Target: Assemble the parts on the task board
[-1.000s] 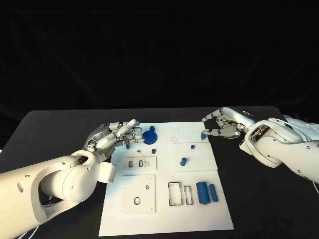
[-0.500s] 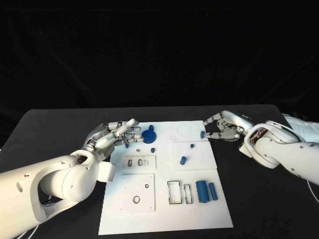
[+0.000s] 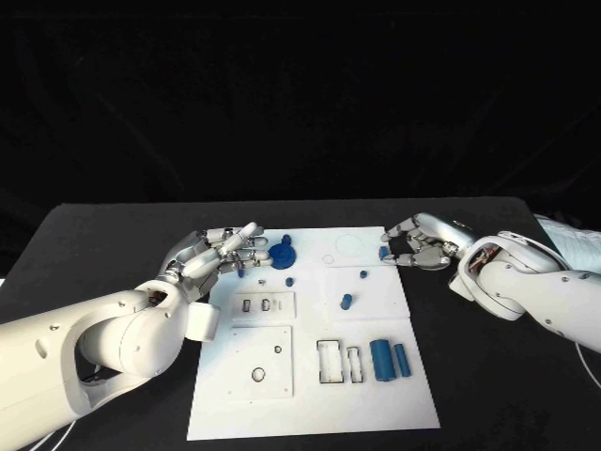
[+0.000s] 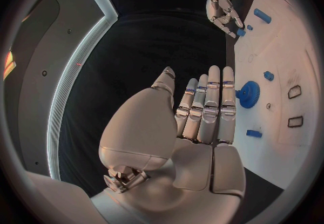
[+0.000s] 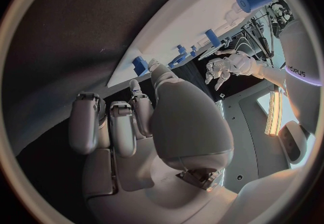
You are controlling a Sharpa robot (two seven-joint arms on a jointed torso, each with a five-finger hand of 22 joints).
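- The white board lies flat in the middle of the black table, long side running away from the robot, so both arms can reach it from either edge.
- The right hand sits at the board's far right corner, fingers curled in close around a small blue peg. It looks like a pinch, but from the head view I cannot tell for sure whether the fingertips actually close on the peg or only crowd it (the right wrist view shows the fingers bent over the board's edge near a blue piece, no clearer).
- The left hand hovers just beside the board's far left edge, fingers straight and pressed side by side, holding nothing. My guess is that it is parked there to keep out of the way while staying near the gear.
- A blue gear stands at the far left of the board, just beside the left fingertips.
- Two small blue pegs and stand in the middle of the board.
- Two longer blue bars and lie side by side near the right edge, next to empty rectangular slots, which are probably their seats.
- Judging by these open slots, much of the assembly is not yet done.
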